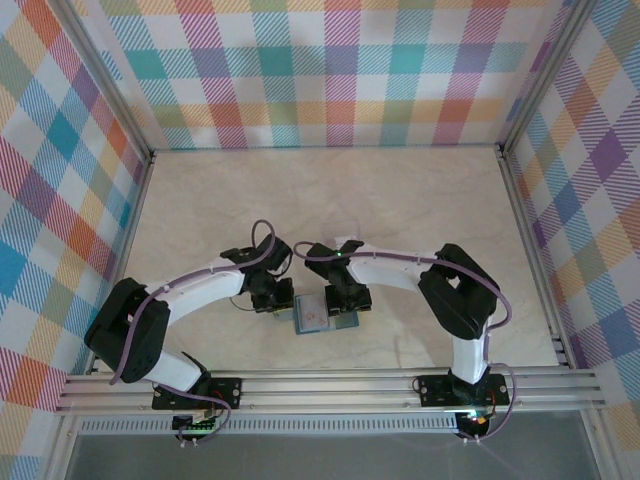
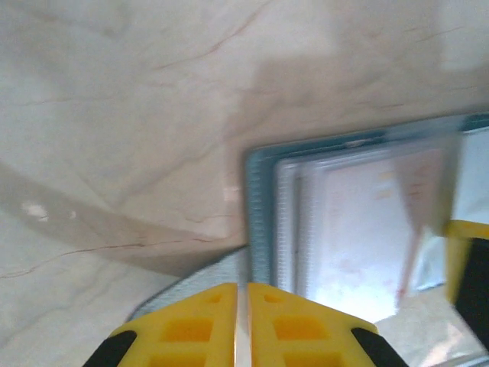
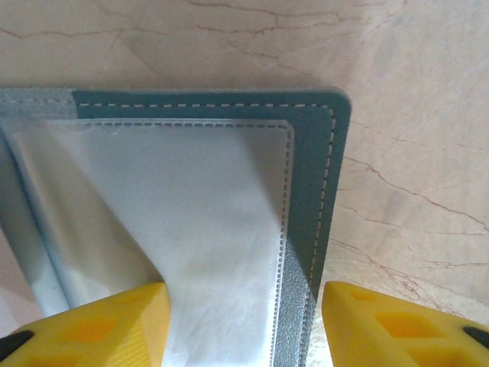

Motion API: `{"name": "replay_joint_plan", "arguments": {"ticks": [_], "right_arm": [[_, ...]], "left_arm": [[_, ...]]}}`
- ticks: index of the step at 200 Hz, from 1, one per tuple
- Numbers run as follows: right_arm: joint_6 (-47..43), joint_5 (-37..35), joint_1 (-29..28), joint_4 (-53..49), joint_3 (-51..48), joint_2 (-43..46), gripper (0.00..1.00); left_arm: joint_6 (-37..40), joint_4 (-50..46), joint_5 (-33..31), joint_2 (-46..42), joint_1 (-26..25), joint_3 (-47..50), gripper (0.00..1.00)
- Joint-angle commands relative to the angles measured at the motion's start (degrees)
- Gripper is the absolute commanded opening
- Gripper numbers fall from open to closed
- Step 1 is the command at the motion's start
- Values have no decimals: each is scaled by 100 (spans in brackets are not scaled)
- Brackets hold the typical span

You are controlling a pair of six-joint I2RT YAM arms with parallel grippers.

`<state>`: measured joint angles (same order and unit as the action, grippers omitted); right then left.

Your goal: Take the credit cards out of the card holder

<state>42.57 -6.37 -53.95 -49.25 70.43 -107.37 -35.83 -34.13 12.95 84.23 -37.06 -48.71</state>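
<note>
1. Left gripper [image 2: 242, 294]: one; two yellow moulded fingers, clenched together at the holder's corner; whether they pinch it is unclear.
2. Card holder [image 3: 313, 153]: one; teal stitched fabric with a clear pocket [image 3: 199, 199], lying open on the marbled table [image 3: 412, 115] between the grippers.
3. Right gripper [image 3: 244, 298]: one; yellow fingers parted, straddling the pocket.

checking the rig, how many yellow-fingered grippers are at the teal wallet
2. Left yellow-fingered gripper, shut, at the left edge of the open teal bifold wallet; right gripper, open, straddling its right panel.
</note>
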Motion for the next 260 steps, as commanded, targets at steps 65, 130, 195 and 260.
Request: {"name": "replay_joint_plan", "arguments": {"ticks": [65, 130, 195, 260], "right_arm": [[-9, 460, 25, 174, -259, 894, 56], [67, 665, 99, 327, -355, 1496, 53], [699, 2601, 520, 2529, -1288, 1626, 30], [832, 3212, 807, 3367, -1462, 890, 23]], "left_arm": [[-470, 57, 93, 210, -511, -457, 13], [-592, 474, 133, 428, -541, -156, 10], [-709, 805, 374, 382, -534, 0, 9], [-795, 1128, 595, 571, -535, 130, 8]]}}
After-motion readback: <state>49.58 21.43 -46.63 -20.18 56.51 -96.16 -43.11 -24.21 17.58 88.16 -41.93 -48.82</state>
